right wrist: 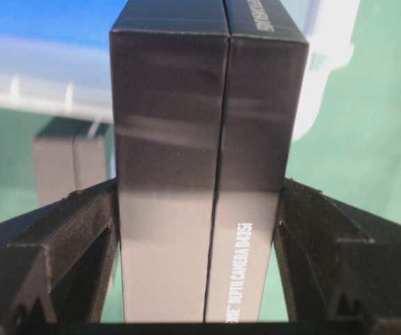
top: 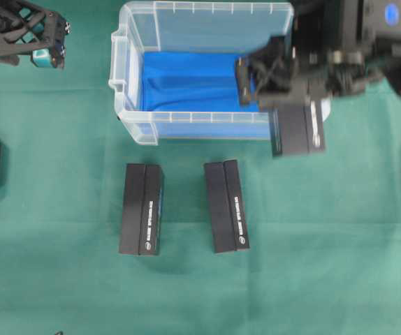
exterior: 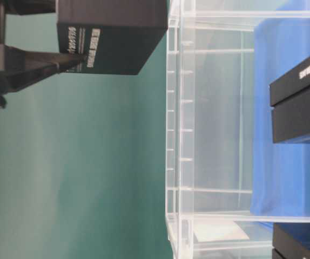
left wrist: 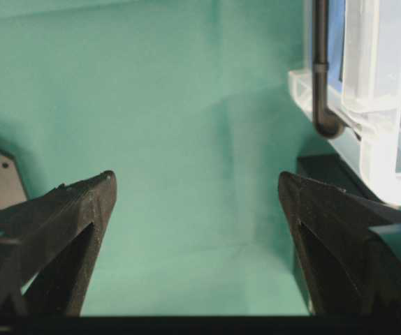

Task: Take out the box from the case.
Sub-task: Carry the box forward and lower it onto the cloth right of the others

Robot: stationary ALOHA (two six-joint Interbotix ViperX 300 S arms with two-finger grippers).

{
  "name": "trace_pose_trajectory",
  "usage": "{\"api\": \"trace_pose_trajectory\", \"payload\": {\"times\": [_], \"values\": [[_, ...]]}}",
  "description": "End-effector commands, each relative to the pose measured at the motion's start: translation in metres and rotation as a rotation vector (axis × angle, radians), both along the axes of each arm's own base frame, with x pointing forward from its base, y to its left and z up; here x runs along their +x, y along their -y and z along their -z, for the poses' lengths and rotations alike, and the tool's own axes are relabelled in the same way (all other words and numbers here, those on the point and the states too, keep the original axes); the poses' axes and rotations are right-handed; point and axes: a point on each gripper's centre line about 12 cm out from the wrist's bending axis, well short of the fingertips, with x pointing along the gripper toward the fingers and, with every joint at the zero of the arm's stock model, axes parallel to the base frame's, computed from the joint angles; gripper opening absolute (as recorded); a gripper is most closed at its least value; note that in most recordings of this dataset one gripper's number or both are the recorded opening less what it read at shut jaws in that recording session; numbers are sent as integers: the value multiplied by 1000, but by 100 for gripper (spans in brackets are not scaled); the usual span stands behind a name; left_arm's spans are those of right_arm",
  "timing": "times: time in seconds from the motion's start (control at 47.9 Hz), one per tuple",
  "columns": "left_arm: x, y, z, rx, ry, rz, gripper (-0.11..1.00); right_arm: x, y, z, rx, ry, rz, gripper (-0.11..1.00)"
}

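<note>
On the far left, our left claw [top: 47, 43] hangs with its jaws spread as wide as they go, holding nothing, well clear of the large clear plastic case [top: 132, 105] with the blue cloth [top: 186, 80] on its floor. We would leave it parked there, since it has no part in this step.

On the green-covered worktop [top: 68, 293] in front of the case lie two black rectangular cardboard boxes, one on the left [top: 141, 209] and one to its right [top: 226, 206], lying roughly parallel with a gap between them.

Further right, our right claw [right wrist: 199, 258] is clamped on a third black cardboard box [top: 298, 129], its two fingers pressing the opposite long faces. This box hangs in the air just outside the case's front right corner, above the worktop and touching nothing.

We judge the step in hand to be setting it down. To do that well, we should carry it clear of the rim, line it up to the right of the two lying boxes with a similar gap, lower until it rests on the worktop, and only then let go. The right arm reaches in from the upper right, wrist bent so the claw points downward.
</note>
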Motion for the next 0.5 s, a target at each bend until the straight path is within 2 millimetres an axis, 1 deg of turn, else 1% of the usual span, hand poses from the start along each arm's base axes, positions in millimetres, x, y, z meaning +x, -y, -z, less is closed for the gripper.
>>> {"api": "trace_pose_trajectory", "payload": {"times": [0.0,0.021,0.23,0.355,0.48], "values": [[-1,1,-7,8,20,5,100,-8,-17,-15,0,46,-8,65],[-1,1,-6,7,19,5,100,-8,-23,-15,2,47,-5,65],[-1,2,-7,7,19,4,100,-12,-59,-13,14,31,17,65],[-1,2,-6,6,17,4,100,-14,-77,-13,29,35,18,65],[-2,2,-6,3,14,3,100,-16,-89,-12,36,37,22,65]]}}
